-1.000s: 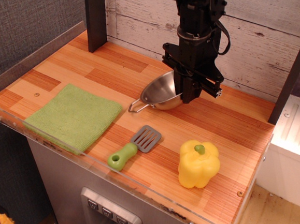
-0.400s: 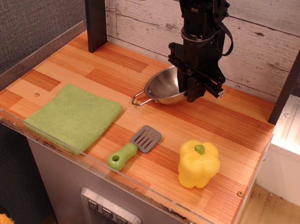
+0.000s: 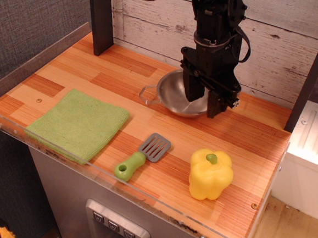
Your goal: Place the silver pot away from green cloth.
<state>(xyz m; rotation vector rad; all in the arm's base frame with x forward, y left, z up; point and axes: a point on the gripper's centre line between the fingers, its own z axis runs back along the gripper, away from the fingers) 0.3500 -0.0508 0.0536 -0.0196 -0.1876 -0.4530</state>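
Silver pot [image 3: 175, 92] flat on wooden table [image 3: 96, 75], far centre, well apart from green cloth [image 3: 77, 122] at near left. Gripper [image 3: 203, 103] over pot's right rim, jaws spread, one finger inside bowl; grip on rim cannot tell. Spatula [image 3: 143, 156], yellow pepper [image 3: 210, 174] near side.

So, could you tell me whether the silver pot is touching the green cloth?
Apart. The single view shows bare wooden tabletop between the silver pot and the green cloth.
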